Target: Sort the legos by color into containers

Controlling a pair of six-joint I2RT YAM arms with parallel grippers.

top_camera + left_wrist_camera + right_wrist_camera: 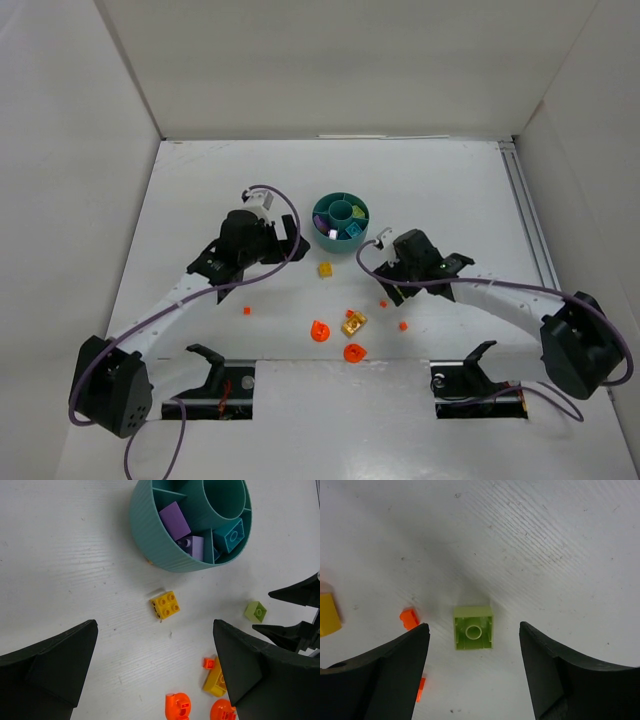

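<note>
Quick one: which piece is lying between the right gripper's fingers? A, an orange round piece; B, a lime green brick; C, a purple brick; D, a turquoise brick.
B: the right wrist view shows the right gripper open over a lime green brick that lies on the table between its fingers, with neither finger touching it.
</note>
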